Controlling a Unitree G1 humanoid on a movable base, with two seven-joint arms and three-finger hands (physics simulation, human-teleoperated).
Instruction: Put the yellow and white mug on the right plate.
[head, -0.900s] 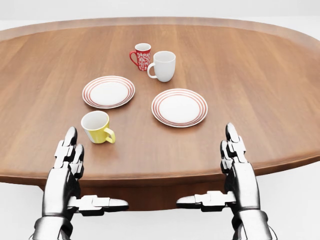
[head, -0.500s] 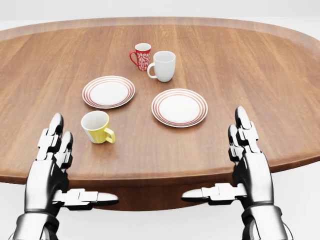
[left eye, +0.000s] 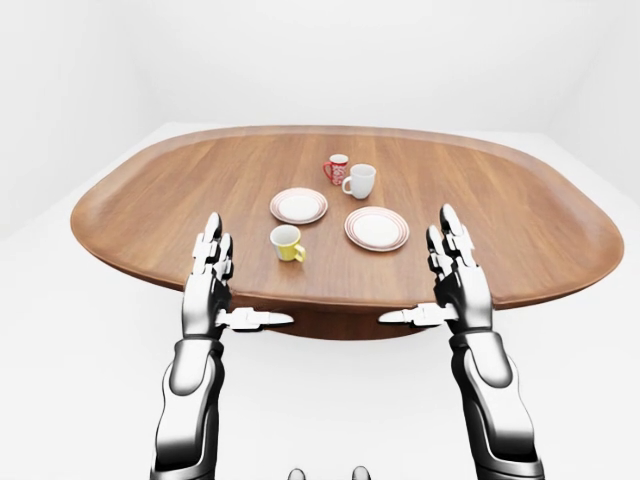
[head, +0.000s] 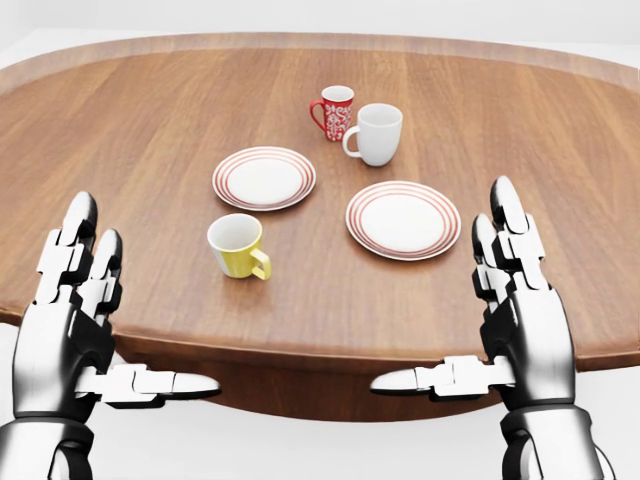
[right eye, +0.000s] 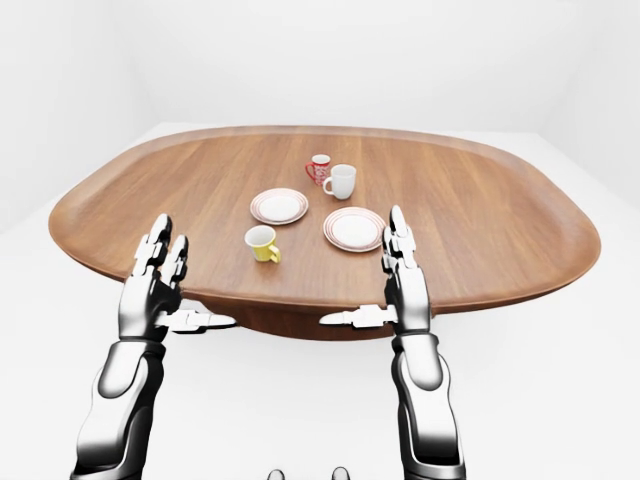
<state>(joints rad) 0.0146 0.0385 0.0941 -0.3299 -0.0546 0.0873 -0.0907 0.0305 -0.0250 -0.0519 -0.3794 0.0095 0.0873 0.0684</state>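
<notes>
The yellow mug with a white inside (head: 238, 246) stands upright on the wooden table (head: 130, 130), handle turned toward the view's lower right. The right plate (head: 403, 219), white with red rings, lies bare to the mug's right. My left hand (head: 125, 315) hovers open at the table's near edge, lower left of the mug and apart from it. At the lower right my right hand (head: 448, 295) is open too, just below and right of the right plate. Neither hand holds anything.
A second ringed plate (head: 264, 178) lies above the yellow mug. A red patterned mug (head: 334, 111) and a plain white mug (head: 377, 133) stand side by side above the plates. The table's rim (head: 300, 352) runs between my hands.
The whole picture has shifted: mugs and plates now sit further right, so the camera moved. Both hands have spread outward and risen, still open.
</notes>
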